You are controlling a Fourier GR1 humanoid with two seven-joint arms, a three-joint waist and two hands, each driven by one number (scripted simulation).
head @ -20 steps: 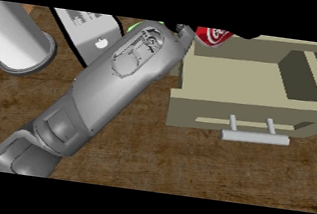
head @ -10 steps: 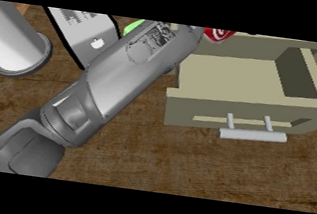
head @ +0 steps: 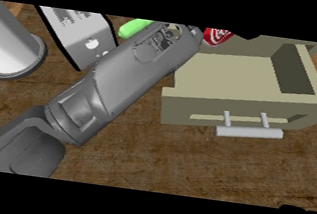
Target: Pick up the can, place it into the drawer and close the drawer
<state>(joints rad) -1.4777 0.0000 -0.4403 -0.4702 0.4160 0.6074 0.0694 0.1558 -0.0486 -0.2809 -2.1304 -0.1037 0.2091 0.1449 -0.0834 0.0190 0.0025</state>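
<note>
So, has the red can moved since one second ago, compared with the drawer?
Yes. The red can now sits slightly lower in the view, with only its lower part showing beyond the back left corner of the open drawer. Earlier less of it showed.

On the brown wooden bench (head: 184,158) a grey metal cylinder (head: 5,48) lies left of a white box (head: 78,35) and a green object (head: 134,26).

can (head: 217,36): top cut off by the picture's upper edge, only a red bit shows | left hand: past the upper edge, can't see its fingers | green thing (head: 134,27): partly behind the left forearm (head: 120,81) | right hand (head: 304,211): only dark bits at the bottom and right edges
</note>
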